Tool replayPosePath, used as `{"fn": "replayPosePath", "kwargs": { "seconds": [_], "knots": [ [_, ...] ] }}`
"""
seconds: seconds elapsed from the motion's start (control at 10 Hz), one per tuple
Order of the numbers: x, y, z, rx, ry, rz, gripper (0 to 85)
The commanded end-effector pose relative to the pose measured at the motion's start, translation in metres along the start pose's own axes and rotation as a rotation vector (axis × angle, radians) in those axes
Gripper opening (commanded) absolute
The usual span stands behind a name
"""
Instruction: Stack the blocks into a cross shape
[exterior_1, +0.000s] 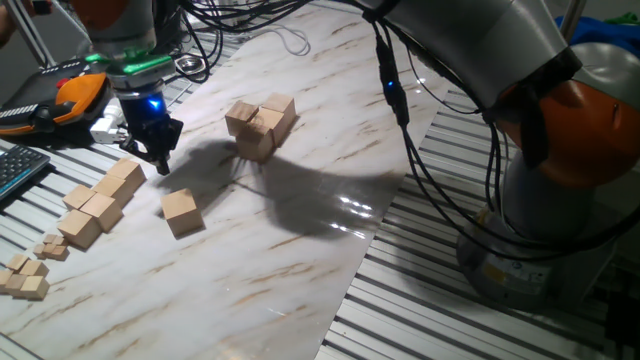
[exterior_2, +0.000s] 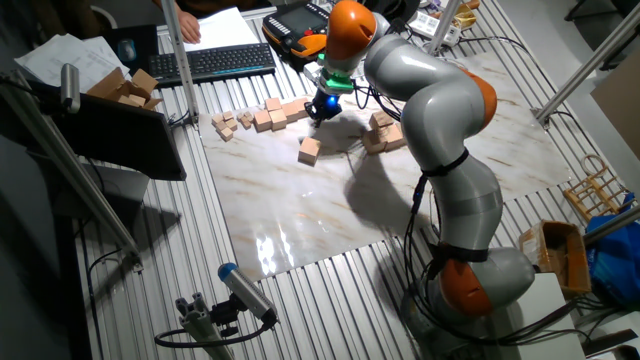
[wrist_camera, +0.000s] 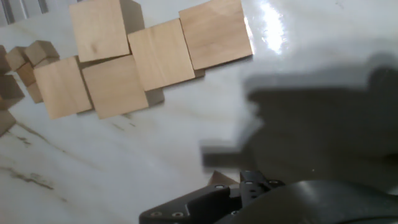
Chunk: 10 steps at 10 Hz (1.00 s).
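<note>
Hand (exterior_1: 160, 160) points down, hovering above marble table (exterior_1: 300, 250) beside joined cube row (exterior_1: 100, 205); fingers seemingly pressed together, empty.

Light-tan blocks (exterior_1: 261, 124), white brown-veined marble table (exterior_1: 300, 240)

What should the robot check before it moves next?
1. Gripper empty: ok, nothing shows between the fingers.
2. Gripper open enough to take a block: not ok, the fingers are shut.
3. Loose block free to grab: ok, it sits alone on the table.
4. Pile started: ok, several blocks sit together, one on top.
5. Pile makes a neat cross so far: cannot tell from these angles.
6. Gripper over the loose block: ok, it hangs roughly above it.
</note>
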<state>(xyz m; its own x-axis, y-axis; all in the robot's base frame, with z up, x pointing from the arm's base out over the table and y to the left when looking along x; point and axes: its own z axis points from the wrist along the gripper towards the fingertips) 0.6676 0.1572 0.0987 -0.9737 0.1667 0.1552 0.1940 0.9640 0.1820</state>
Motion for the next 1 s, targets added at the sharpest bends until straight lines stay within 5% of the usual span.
{"fn": "replayPosePath", "kwargs": {
  "seconds": [0.0, 0.5, 0.6, 0.8, 0.9],
  "knots": [
    [-0.0002, -0.0005, 0.0001, 0.01, 0.0, -0.003, 0.0],
    [-0.0005, -0.0018, 0.0, 0.059, -0.028, -0.019, 0.0],
    [-0.0005, -0.0018, 0.0, 0.043, -0.003, -0.036, 0.0],
    [-0.0005, -0.0018, 0.0, 0.063, 0.008, -0.093, 0.0],
    [-0.0005, -0.0018, 0.0, 0.039, 0.046, -0.105, 0.0]
  ]
}}
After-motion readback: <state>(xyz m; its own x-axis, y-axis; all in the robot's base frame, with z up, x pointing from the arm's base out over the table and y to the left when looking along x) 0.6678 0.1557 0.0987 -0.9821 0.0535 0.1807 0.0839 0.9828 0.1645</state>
